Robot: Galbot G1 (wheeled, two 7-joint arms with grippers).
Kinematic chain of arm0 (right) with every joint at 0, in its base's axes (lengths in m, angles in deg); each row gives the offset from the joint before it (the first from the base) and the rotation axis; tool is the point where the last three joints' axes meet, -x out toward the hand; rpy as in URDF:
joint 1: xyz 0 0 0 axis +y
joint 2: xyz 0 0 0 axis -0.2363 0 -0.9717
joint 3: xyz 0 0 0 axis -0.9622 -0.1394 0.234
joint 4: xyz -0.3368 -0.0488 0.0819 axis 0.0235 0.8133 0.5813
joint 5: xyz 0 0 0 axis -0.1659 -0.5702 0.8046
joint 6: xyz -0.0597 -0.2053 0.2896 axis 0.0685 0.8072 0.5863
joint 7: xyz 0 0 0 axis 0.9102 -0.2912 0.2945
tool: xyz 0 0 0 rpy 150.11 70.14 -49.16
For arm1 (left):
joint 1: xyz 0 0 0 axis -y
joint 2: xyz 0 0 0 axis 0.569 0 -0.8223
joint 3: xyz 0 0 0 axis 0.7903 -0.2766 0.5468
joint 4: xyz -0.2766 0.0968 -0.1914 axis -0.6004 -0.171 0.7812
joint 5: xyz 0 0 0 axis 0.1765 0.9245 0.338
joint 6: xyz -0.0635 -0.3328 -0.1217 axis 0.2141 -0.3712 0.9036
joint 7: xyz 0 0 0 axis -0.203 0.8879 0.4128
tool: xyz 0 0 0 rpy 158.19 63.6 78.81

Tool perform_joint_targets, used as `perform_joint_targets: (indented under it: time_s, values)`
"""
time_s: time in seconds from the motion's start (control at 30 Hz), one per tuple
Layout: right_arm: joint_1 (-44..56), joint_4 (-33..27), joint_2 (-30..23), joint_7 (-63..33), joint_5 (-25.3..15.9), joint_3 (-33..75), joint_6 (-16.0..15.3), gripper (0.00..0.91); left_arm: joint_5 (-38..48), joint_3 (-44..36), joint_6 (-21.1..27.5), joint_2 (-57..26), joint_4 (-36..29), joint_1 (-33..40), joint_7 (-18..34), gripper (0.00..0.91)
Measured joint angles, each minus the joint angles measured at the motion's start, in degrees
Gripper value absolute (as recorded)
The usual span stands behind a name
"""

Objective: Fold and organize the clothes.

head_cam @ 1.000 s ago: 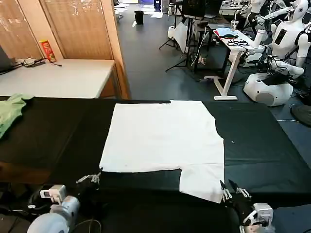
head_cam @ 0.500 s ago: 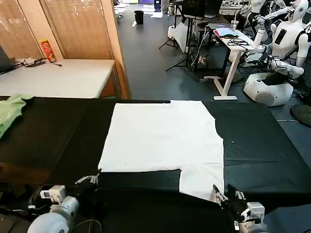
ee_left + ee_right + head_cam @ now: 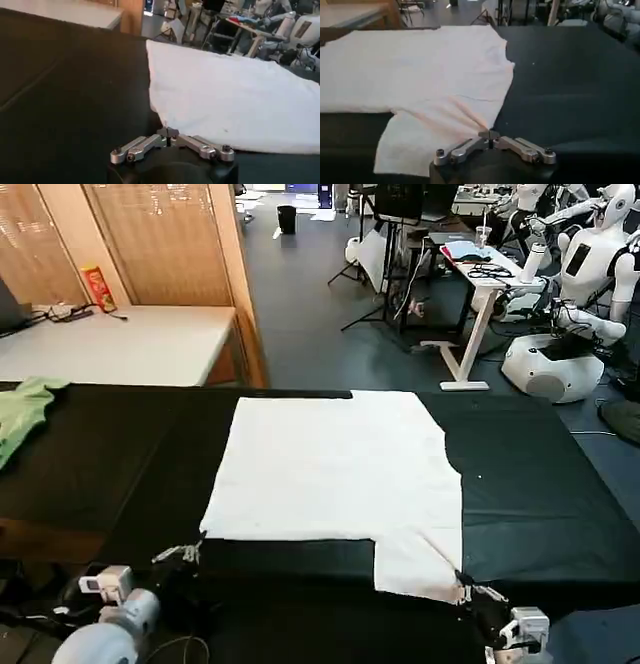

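The white T-shirt (image 3: 340,464) lies flat, plain side up, in the middle of the black table (image 3: 530,484). At its near left corner my left gripper (image 3: 190,550) is shut, and in the left wrist view the cloth (image 3: 235,95) narrows to a point right at the closed tips of that gripper (image 3: 169,133). My right gripper (image 3: 466,590) is shut on the near right corner. In the right wrist view creases in the shirt (image 3: 420,70) run straight into the closed right gripper (image 3: 490,134).
A light green garment (image 3: 20,409) lies at the table's far left edge. Behind stands a pale table (image 3: 120,344) with a red can (image 3: 98,287). White robots (image 3: 580,274) and a desk stand at the back right. Bare black tabletop flanks the shirt.
My right gripper has moved in to the shirt's near right corner and shut on it, and creases now run to it. The left gripper shifted slightly left at its corner.
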Motion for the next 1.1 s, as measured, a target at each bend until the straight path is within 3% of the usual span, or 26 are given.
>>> perform_joint_targets:
  time_s: [0.17, 0.33, 0.73, 1.1]
  values:
    - [-2.9, -0.1, 0.6, -0.3, 0.7, 0.4, 0.5, 0.049, 0.0, 0.7, -1.8, 1.1, -1.2, -0.5, 0.1, 0.0]
    - [-8.7, -2.7, 1.9, -0.5, 2.7, 0.0, 3.0, 0.049, -1.8, -0.7, -2.5, 3.4, -0.8, 2.6, 0.1, 0.0]
    - [-25.7, -17.2, 7.6, -1.5, 4.7, -2.9, 5.7, 0.059, -10.1, -6.6, -3.6, 8.5, 5.3, 13.9, 0.3, 0.0]
    - [-37.2, -28.2, 8.1, -0.6, 3.0, -6.8, 5.9, 0.059, -15.5, -10.0, -4.9, 9.1, 14.3, 22.2, 0.6, 0.0]
